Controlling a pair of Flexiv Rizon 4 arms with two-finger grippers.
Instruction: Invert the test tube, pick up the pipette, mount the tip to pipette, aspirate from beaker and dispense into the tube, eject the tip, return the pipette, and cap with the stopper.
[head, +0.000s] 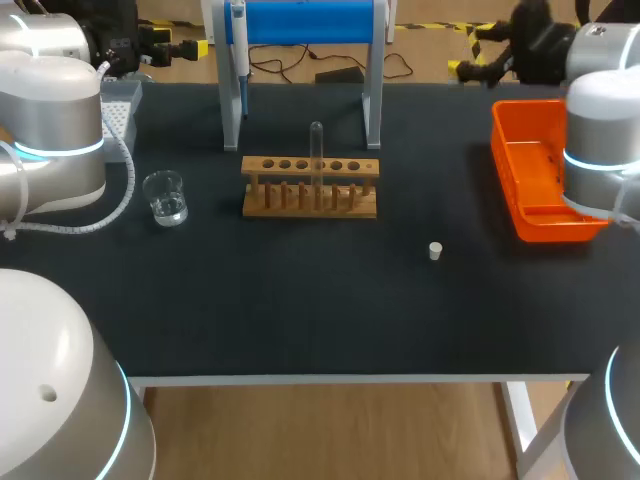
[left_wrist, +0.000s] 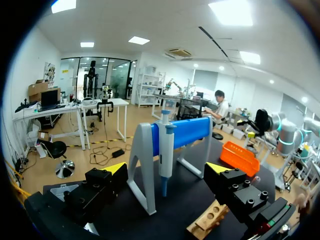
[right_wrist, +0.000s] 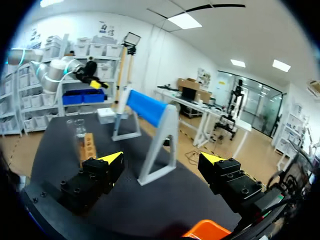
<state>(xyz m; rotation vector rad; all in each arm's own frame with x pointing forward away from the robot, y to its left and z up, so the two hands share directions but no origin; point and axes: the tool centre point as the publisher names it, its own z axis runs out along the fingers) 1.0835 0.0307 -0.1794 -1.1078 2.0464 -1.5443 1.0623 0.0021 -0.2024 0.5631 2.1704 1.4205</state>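
A clear test tube (head: 316, 152) stands in the wooden rack (head: 310, 186), open end up. The pipette (head: 240, 45) hangs on the blue and grey stand (head: 372, 100) at the back; in the left wrist view the pipette (left_wrist: 166, 150) is ahead of my left gripper (left_wrist: 166, 170), whose fingers stand wide open and empty. A glass beaker (head: 165, 197) with water sits left of the rack. The small white stopper (head: 435, 250) lies right of the middle. My right gripper (right_wrist: 161, 159) is open and empty, high beside the stand (right_wrist: 150, 112). Both grippers, left (head: 180, 47) and right (head: 475, 50), hover at the table's far edge.
An orange bin (head: 540, 170) stands at the right edge of the black table. A grey tip box (head: 122, 110) sits at the back left, partly behind my left arm. The rack (right_wrist: 88, 145) and beaker (right_wrist: 80, 127) show beyond my right gripper.
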